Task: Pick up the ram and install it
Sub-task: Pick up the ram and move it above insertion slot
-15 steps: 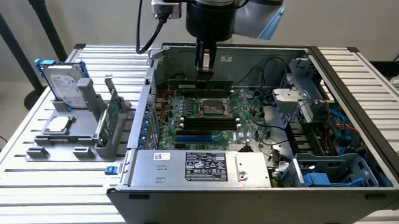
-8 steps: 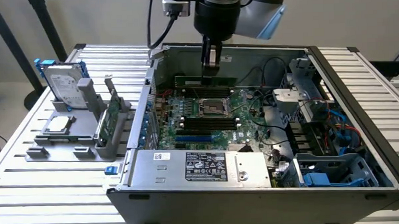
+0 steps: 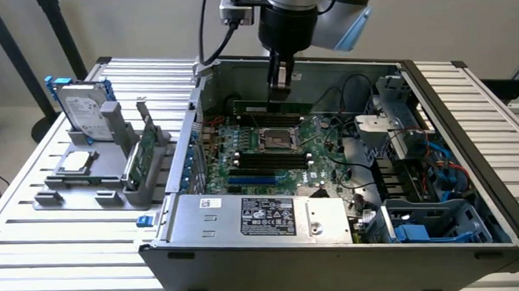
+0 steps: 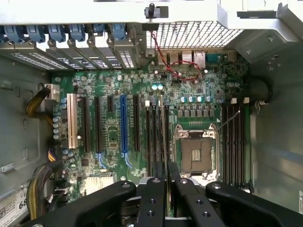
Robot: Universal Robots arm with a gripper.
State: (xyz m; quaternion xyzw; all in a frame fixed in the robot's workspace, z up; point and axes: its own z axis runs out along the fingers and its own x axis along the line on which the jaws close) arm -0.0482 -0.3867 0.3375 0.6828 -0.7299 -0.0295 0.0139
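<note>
**Ram picked, seating unconfirmed**

On the exterior view's left, the grey holder (image 3: 88,190) has only the drive, card and CPU chip. At centre the gripper (image 3: 279,86) is pinched on the ram (image 3: 271,108), which stands on edge over the far slots behind the CPU socket (image 3: 281,138). Pickup is done. Can't tell if it's pressed home.

Ram (image 3: 271,108) held on edge.
Long thin green stick, level, pinched mid-length by gripper (image 3: 280,93), at the far side of the motherboard (image 3: 242,143); seated or not, can't tell.
</note>
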